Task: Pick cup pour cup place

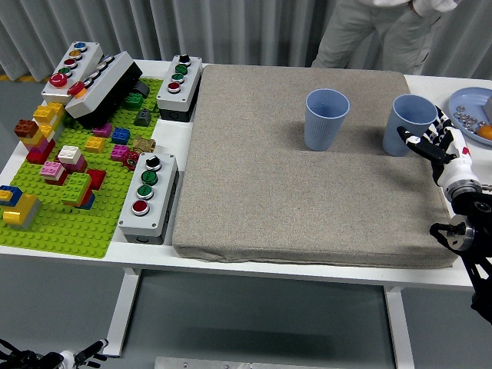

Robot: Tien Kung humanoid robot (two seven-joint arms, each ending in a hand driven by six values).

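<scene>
Two blue cups stand upright on the grey mat (300, 200). One cup (326, 118) is at the mat's back middle. The other cup (407, 123) is at the back right. My right hand (432, 142) comes in from the right edge, fingers spread, right beside that second cup and holding nothing. Whether its fingertips touch the cup I cannot tell. My left hand shows only as fingertips (86, 354) at the bottom left, below the table.
A green baseplate (69, 223) with several toy bricks fills the left side. Button boxes (149, 194) stand beside it and at the back left. A blue plate (466, 98) with small items sits at the far right. A person (369, 34) stands behind the table.
</scene>
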